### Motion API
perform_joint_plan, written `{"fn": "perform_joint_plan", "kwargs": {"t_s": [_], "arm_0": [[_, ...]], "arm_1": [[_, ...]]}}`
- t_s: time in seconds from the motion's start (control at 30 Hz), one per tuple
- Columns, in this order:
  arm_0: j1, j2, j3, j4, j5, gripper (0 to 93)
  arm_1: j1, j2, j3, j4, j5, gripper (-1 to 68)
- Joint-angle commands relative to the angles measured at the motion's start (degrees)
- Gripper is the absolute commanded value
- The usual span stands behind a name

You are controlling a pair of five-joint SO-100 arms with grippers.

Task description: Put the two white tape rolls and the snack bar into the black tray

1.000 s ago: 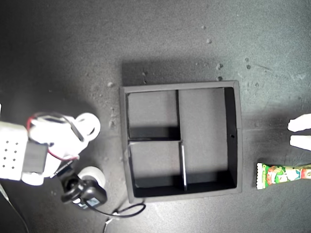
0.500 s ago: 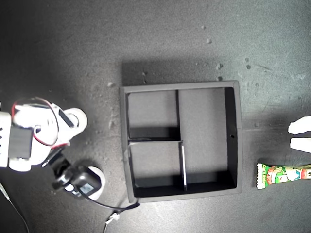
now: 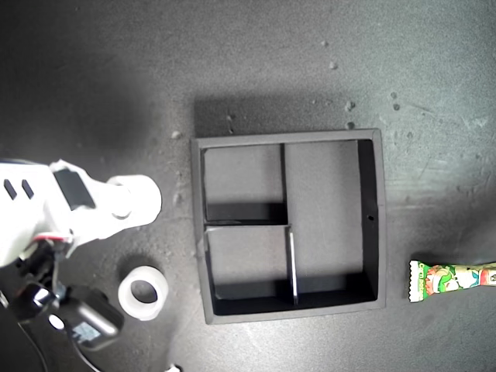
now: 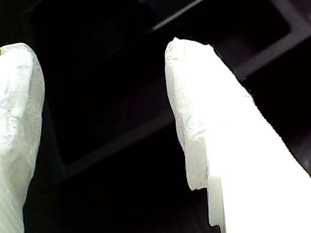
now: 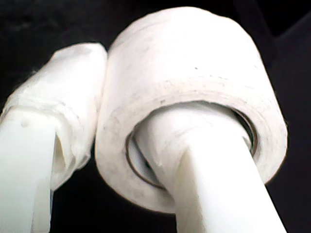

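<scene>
The black tray (image 3: 287, 138) lies in the middle of the exterior view, and nothing shows in its three compartments. At the exterior view's left, my second gripper (image 3: 128, 200) is shut on one white tape roll (image 3: 138, 198); the second wrist view shows one finger through the roll's (image 5: 194, 63) centre and the other against its outer wall. The other white tape roll (image 3: 143, 292) lies flat on the table below it, left of the tray. The snack bar (image 3: 453, 277) lies at the exterior view's right edge. My first gripper (image 4: 102, 53) is open over the tray (image 4: 116, 141), and it does not show in the exterior view.
A black camera module (image 3: 81, 325) with cables hangs from the second arm at the exterior view's lower left, close to the loose roll. The dark table (image 3: 310, 54) carries small pale specks behind the tray.
The second arm has pulled back toward the exterior view's left with a roll in its jaws, uncovering the other roll. The first gripper's white fingertips have left the exterior view's right edge.
</scene>
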Motion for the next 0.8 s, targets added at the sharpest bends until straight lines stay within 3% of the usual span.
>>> {"fn": "perform_joint_plan", "kwargs": {"t_s": [0.0,0.17,0.33,0.5,0.6,0.77], "arm_0": [[-1.14,0.26,-6.24,1.41,0.88,0.1],[-1.76,-9.93,-16.96,6.68,2.46,0.1],[-0.62,-29.36,-39.46,14.5,5.8,0.1],[1.23,-47.72,-62.23,21.53,7.38,0.1],[2.72,-58.54,-76.9,27.69,7.73,0.1],[4.75,-86.22,-120.67,45.26,8.09,0.1]], "arm_1": [[8.35,0.53,-1.05,0.53,-12.48,15.7],[10.28,0.53,6.68,-1.76,21.09,13.9],[12.3,0.53,8.79,4.31,31.03,14.5],[14.59,0.53,4.39,8.88,26.02,18.1],[16.08,0.0,-0.97,7.47,11.34,20.9],[10.2,-0.35,-11.78,5.8,-14.5,26.1]]}}
